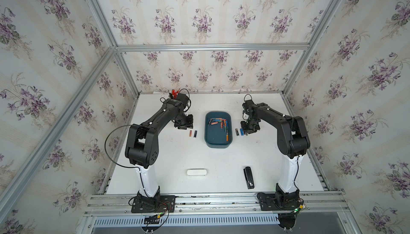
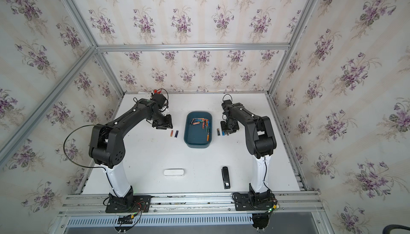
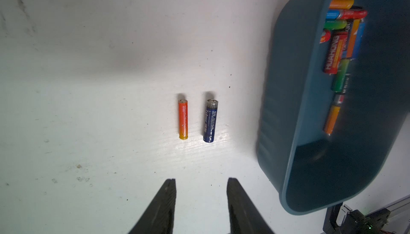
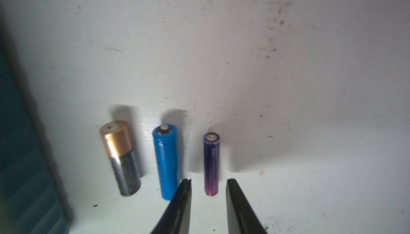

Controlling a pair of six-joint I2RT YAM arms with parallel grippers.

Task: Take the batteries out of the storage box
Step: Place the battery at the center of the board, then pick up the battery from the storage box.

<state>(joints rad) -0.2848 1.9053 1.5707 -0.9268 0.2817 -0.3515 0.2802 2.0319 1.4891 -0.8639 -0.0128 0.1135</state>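
Note:
The teal storage box (image 1: pixel 218 145) (image 2: pixel 198 145) sits mid-table, with several batteries (image 1: pixel 218 123) (image 3: pixel 339 44) heaped at its far end. An orange battery (image 3: pixel 183 119) and a dark blue battery (image 3: pixel 210 121) lie side by side on the table left of the box. My left gripper (image 3: pixel 201 180) (image 1: pixel 184 123) hovers behind them, open and empty. Right of the box lie a copper-and-black battery (image 4: pixel 121 157), a blue battery (image 4: pixel 167 162) and a slim purple battery (image 4: pixel 211 163). My right gripper (image 4: pixel 208 180) (image 1: pixel 249 128) is open, its tips either side of the purple battery's near end without touching it.
A small white oblong case (image 1: pixel 197 172) and a black stapler (image 1: pixel 249 177) lie near the table's front. Red-tipped items (image 1: pixel 174 93) stand at the back left behind the left arm. The box's wall (image 4: pixel 22 155) is close beside the right gripper.

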